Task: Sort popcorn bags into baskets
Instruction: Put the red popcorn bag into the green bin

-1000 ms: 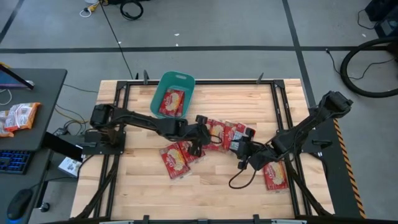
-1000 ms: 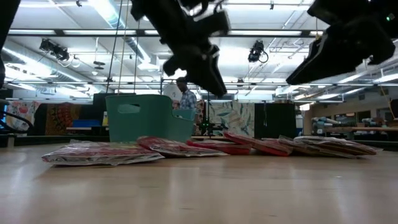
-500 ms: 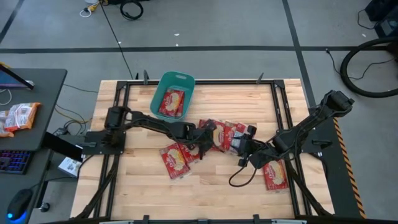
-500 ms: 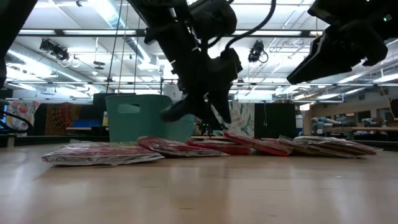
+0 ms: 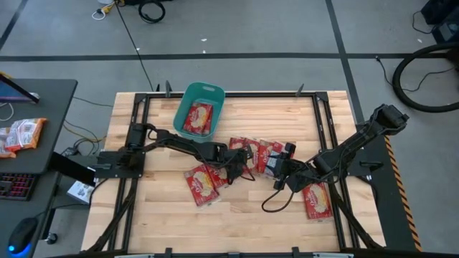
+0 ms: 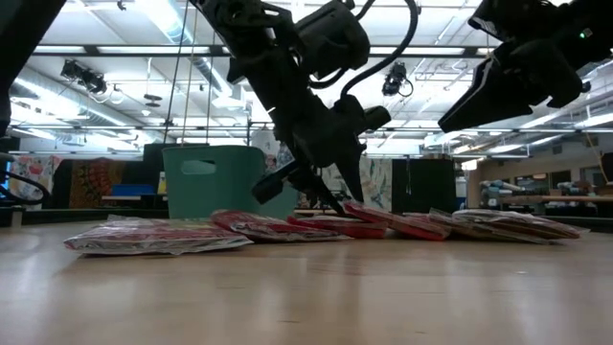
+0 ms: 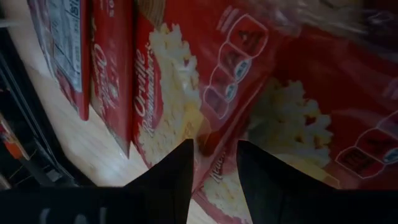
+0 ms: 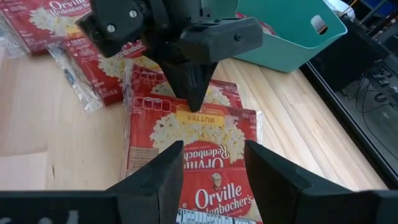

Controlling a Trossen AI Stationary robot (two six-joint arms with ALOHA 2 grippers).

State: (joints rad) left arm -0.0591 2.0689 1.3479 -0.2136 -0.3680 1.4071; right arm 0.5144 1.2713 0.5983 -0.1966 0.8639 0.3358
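Looking down from high: left gripper (image 5: 240, 163) hid part of the glossy red popcorn bags (image 5: 259, 153) mid-table; two bags lay in teal plastic basket (image 5: 201, 109). Right gripper (image 5: 285, 169) hovered beside the pile. Low view: flat bags overlapped, edges blurred. Left wrist: fingers (image 7: 172, 177) narrowly parted over crinkly red bag. Right wrist: fingers (image 8: 163, 172) spread apart, gripped nothing, bag (image 8: 200, 149) between and beyond them.

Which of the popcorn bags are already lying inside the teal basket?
The two overlapping popcorn bags lying inside the teal basket at the table's far edge. All the others lie on the wooden table.
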